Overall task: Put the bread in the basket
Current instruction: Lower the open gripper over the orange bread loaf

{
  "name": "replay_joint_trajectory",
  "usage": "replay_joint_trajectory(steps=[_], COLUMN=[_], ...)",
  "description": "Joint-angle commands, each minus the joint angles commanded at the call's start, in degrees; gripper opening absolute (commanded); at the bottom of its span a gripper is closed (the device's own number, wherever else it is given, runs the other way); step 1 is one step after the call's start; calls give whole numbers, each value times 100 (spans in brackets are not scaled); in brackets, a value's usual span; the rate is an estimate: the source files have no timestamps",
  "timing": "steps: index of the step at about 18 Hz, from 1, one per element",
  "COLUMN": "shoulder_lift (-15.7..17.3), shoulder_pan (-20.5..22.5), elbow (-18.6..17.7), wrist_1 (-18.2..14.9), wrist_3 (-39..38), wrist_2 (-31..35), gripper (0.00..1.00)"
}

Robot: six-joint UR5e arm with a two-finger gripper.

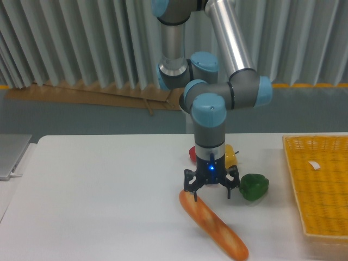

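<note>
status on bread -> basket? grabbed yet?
Not grabbed. The bread lies on the table, outside the basket, which holds only a white tag. In hand: the end effector is open, still high over the loaf's upper end, so the arm must come down for the grasp. Left: come down, close on the bread, lift, carry it right past the green pepper, and set it in the basket.

Bread (213, 225) lies left of the basket (321, 185) (gripper (211, 194) above it).
</note>
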Motion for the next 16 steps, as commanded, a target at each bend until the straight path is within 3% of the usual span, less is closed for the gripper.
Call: replay_joint_trajectory(steps=[4, 7, 16], shoulder_lift=[-79, -149, -281], shoulder_pan=[9, 35, 35], elbow=[0, 0, 9], wrist_1=[35, 281, 308], wrist_3=[-114, -464, -782], wrist_2=[9, 9, 9], gripper=[100, 100, 100])
